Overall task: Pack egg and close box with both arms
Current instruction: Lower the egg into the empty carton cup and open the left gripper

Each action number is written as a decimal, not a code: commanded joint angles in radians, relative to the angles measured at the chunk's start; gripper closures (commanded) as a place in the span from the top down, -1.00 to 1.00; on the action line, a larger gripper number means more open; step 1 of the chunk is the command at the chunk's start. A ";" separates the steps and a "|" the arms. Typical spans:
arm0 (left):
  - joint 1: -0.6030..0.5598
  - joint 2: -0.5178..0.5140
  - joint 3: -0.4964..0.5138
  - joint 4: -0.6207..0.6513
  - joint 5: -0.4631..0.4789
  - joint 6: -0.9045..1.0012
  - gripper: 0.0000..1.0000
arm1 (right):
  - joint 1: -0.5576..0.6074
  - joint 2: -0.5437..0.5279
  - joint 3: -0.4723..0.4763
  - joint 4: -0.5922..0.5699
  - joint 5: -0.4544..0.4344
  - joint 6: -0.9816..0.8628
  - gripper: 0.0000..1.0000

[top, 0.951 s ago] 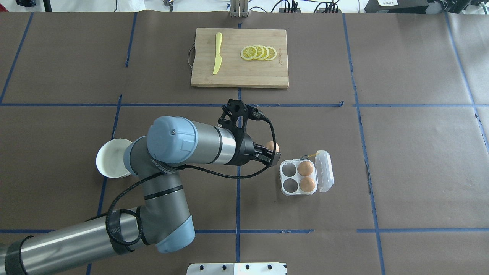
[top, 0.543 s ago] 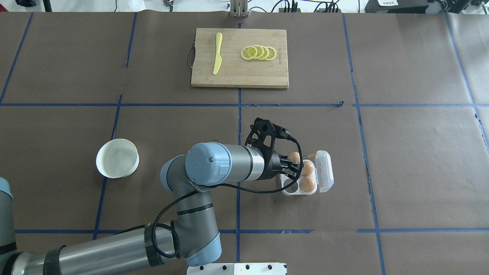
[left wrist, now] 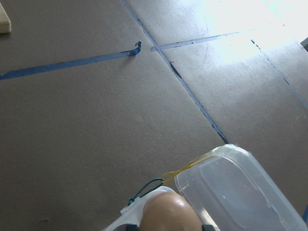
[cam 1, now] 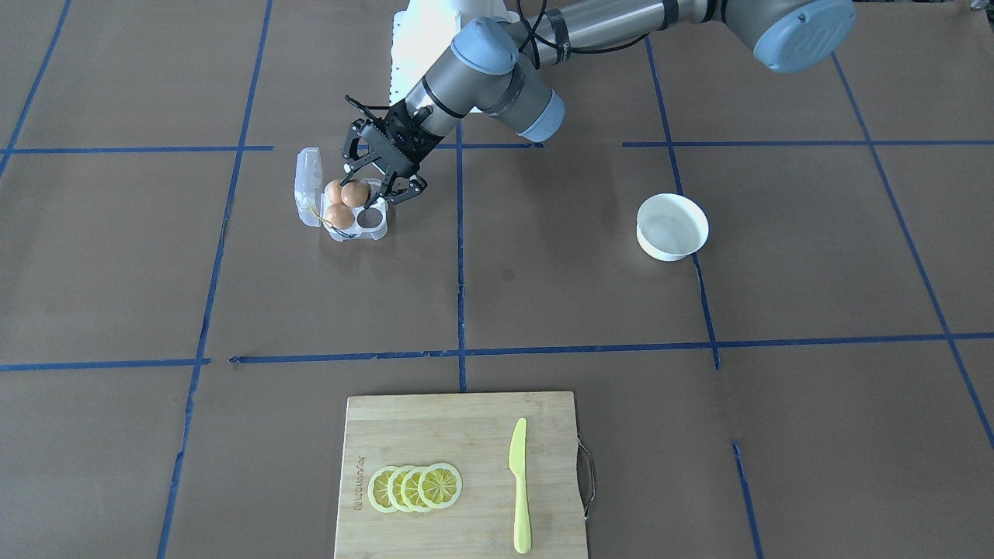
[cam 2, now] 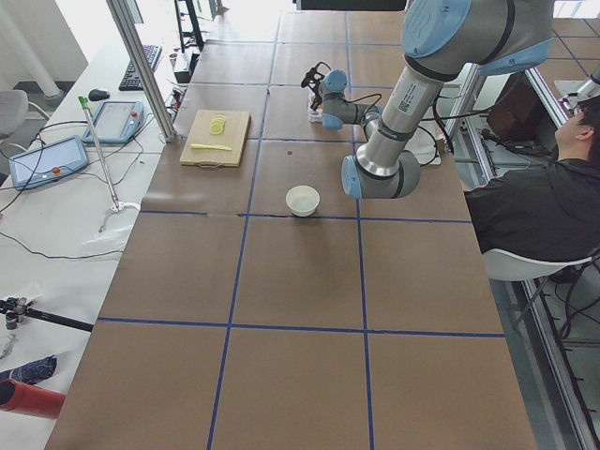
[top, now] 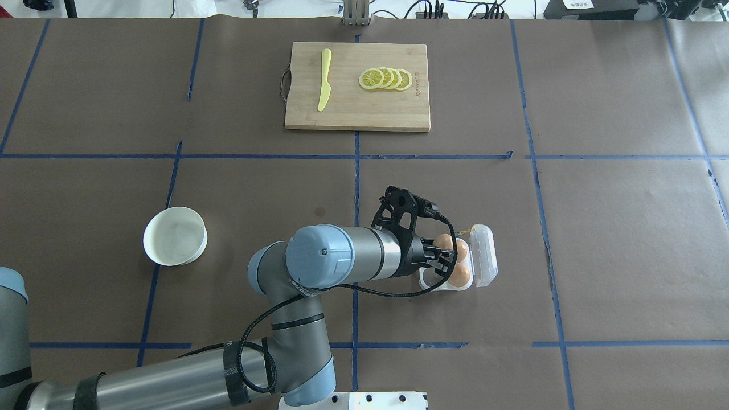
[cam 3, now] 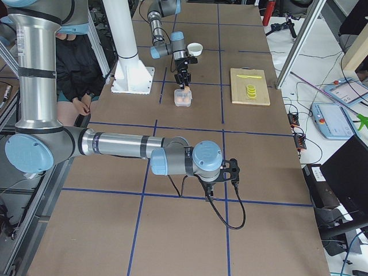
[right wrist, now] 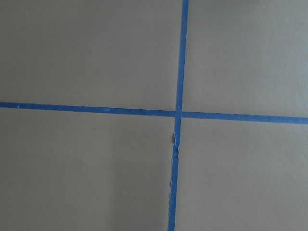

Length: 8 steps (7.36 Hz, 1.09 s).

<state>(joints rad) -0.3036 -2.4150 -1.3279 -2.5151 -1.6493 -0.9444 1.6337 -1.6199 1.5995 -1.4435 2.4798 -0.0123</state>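
Here, farthest to the robot's left, one round white bowl [top: 175, 238] stands alone on the brown paper-covered table [top: 626, 256], well apart from everything else. Nearer the middle, at the far edge, lies one rectangular wooden cutting board [top: 353, 111]. It carries one pale yellow plastic knife [top: 324, 80] on its left part and four overlapping lemon slices [top: 386, 78] on its right. In front of it the silver-grey left arm [top: 336, 262], with light-blue joint caps, reaches rightward to the small clear plastic egg box [cam 1: 371, 231], which has four round cells. Its black left gripper [cam 1: 371, 188] has its fingers clamped around one small orange-brown egg [cam 1: 356, 193], held just over the box's left pair of cells. I cannot tell whether that egg touches a cell. Counting it, there are three eggs: a second egg [top: 460, 250] sits in the far right cell and a third egg [top: 460, 275] in the near right cell. One left cell shows empty in the front-facing view. The hinged clear lid [top: 485, 253] stands open along the box's right side, with one thin yellow cord [left wrist: 183, 168] at its far corner. The right arm [cam 3: 115, 144] is seen only from the side, its right gripper [cam 3: 229, 174] held well over the paper above one crossing of blue tape lines [right wrist: 178, 114]. I cannot tell how its fingers stand.
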 commanded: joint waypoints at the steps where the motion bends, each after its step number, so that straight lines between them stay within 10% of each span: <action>1: -0.002 0.002 -0.001 -0.002 0.000 -0.001 0.99 | 0.000 0.002 0.000 0.000 -0.001 0.000 1.00; 5: -0.075 0.004 -0.026 0.016 -0.056 -0.010 1.00 | -0.008 0.008 0.016 0.002 -0.002 0.003 1.00; 8: -0.227 0.036 -0.146 0.267 -0.263 0.007 1.00 | -0.150 0.009 0.164 0.005 -0.008 0.261 1.00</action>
<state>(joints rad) -0.4705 -2.4009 -1.4180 -2.3501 -1.8432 -0.9459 1.5564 -1.6118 1.6906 -1.4403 2.4754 0.1287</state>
